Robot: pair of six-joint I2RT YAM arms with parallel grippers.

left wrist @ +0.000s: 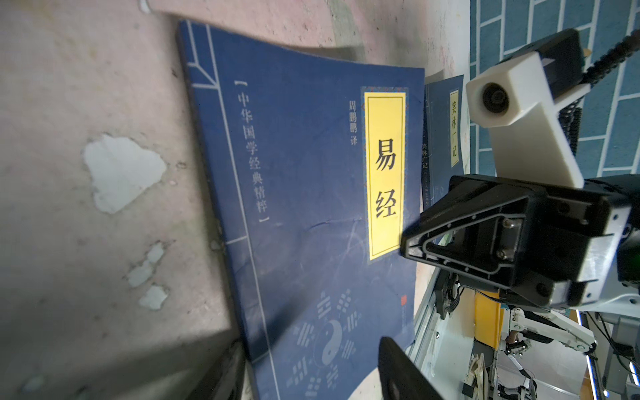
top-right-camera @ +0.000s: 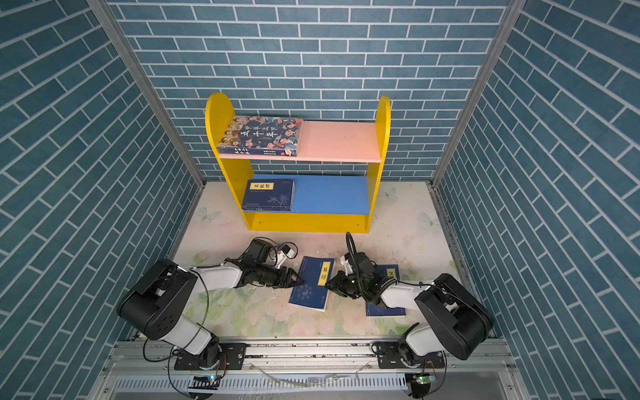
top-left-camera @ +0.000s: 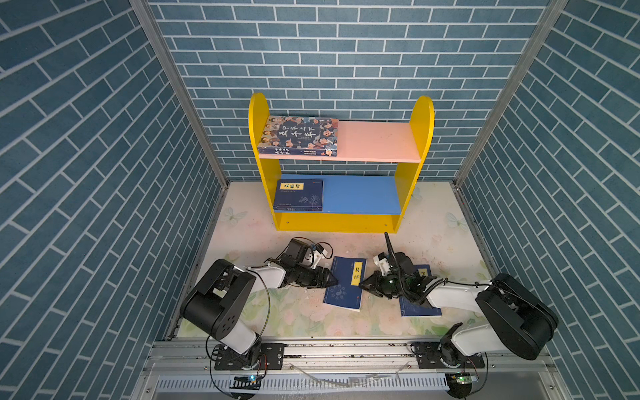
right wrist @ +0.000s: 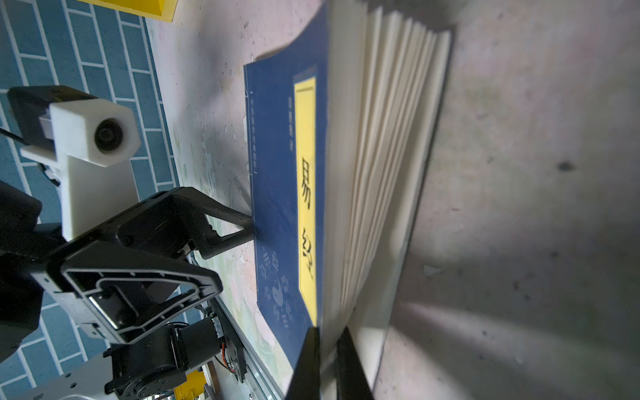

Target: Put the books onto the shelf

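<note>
A navy book (top-left-camera: 344, 287) (top-right-camera: 311, 287) (left wrist: 311, 190) (right wrist: 277, 173) with a yellow label lies mid-table. My right gripper (top-left-camera: 363, 284) (top-right-camera: 329, 284) (right wrist: 329, 332) is shut on its open edge, pinching the cover and top pages while the lower pages fan out. At the spine edge my left gripper (top-left-camera: 330, 278) (top-right-camera: 298, 278) (left wrist: 308, 346) stands open, fingertips against that edge. A second navy book (top-left-camera: 415, 311) (top-right-camera: 384, 310) (left wrist: 443, 131) lies partly under the right arm. The shelf (top-left-camera: 420, 138) (top-right-camera: 381, 138) holds a cartoon-faced book (top-left-camera: 299, 135) (top-right-camera: 261, 135) on the pink board and a navy book (top-left-camera: 299, 195) (top-right-camera: 268, 195) on the blue board.
The shelf stands against the back brick wall, and brick walls close in both sides. The right halves of both boards are bare. The floral table mat (top-left-camera: 304, 318) is worn and flaking. A metal rail (top-left-camera: 346, 349) with both arm bases runs along the front edge.
</note>
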